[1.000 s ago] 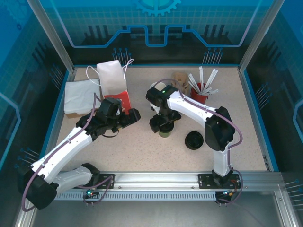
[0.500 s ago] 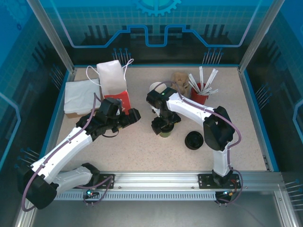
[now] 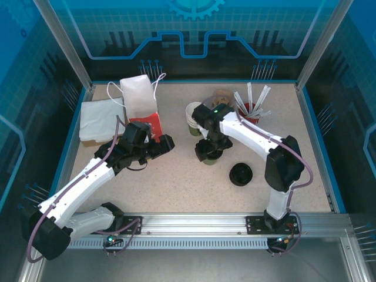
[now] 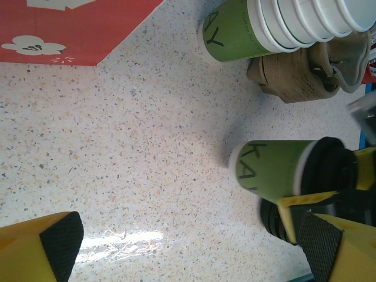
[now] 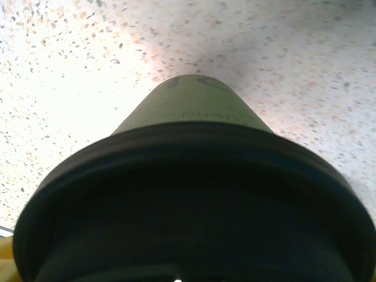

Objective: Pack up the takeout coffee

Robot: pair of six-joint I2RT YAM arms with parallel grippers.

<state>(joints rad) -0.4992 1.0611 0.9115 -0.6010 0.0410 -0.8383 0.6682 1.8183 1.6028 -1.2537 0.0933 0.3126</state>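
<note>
The takeout coffee (image 3: 210, 158) is a yellow-green paper cup (image 4: 270, 170) with a black lid (image 5: 194, 217), held just above mid-table. My right gripper (image 3: 210, 150) sits over it from above, and its yellow fingers (image 4: 311, 202) are closed on the lid rim. In the right wrist view the lid is right up against the camera, and the cup wall (image 5: 194, 106) tapers down towards the table. My left gripper (image 3: 160, 144) hovers to the cup's left, open with nothing between its black pads (image 4: 59, 244).
A stack of lidless cups (image 3: 194, 117) stands behind the coffee, beside brown paper holders (image 4: 305, 70). A stack of black lids (image 3: 241, 174) lies to its right. A red-and-white bag (image 3: 144, 114), white napkins (image 3: 100, 120) and a red pot of sticks (image 3: 249, 111) line the back.
My right gripper has narrowed onto the lid and shifted slightly right and back, and the cup has moved with it. The left arm has stayed still.
</note>
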